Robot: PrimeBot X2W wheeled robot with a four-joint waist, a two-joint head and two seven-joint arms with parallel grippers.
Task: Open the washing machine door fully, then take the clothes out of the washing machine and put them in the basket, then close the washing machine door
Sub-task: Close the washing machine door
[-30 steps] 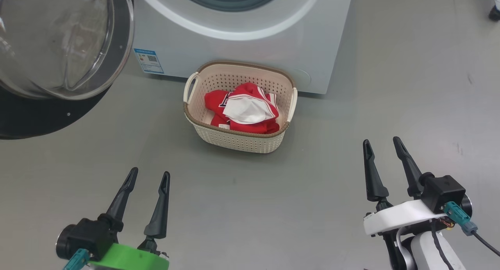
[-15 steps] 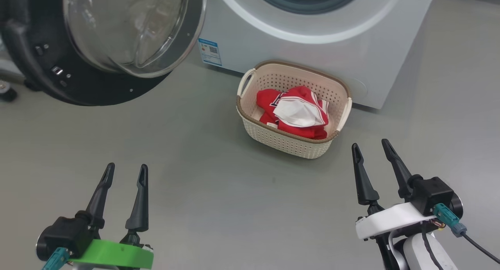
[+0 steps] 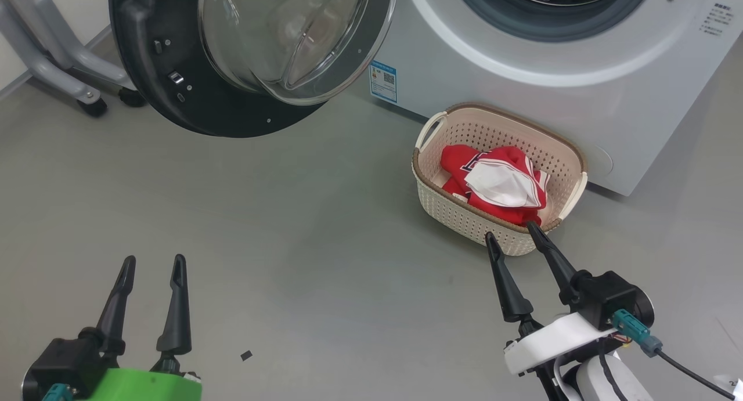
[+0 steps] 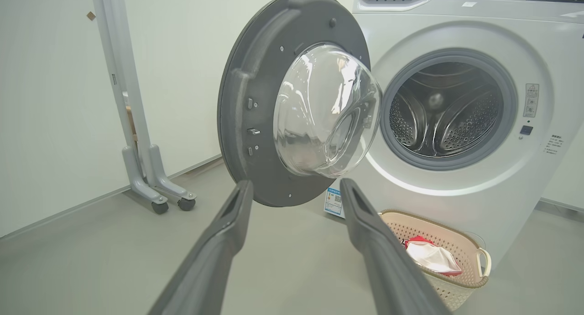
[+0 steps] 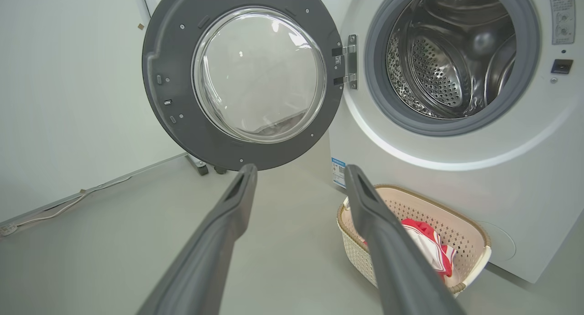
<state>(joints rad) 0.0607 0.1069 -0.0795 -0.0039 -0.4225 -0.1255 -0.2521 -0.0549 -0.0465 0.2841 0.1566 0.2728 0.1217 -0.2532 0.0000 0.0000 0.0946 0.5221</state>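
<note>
The clothes (image 3: 499, 183) lie heaped in the basket (image 3: 450, 215), which sits on the floor (image 3: 290, 244) just in front of the washing machine (image 3: 522, 93). The drum (image 5: 451, 55) looks bare, so I judge the step in hand to be shutting the washing machine door (image 3: 278, 41). It hangs swung wide from its hinge (image 5: 349, 62) at the left of the washing machine's opening. The left gripper (image 3: 154, 258) and the right gripper (image 3: 512, 230) are both spread wide and carry nothing. Both are held back from the washing machine, the right one close to the basket.

To close the door well, the left gripper should probably reach behind its free edge, farthest from the hinge. It should press on the rigid rim, not the glass, and follow the arc round to the washing machine. A firm last push should make the latch catch.

The door's inner rim is hard, matt dark plastic around a smooth, bulging bowl of clear glass that would give fingers little purchase. A grey rubber gasket rings the perforated steel drum. The basket is cream perforated plastic with a brown woven-look rim. The clothes are soft, rumpled red fabric with a white piece on top.
</note>
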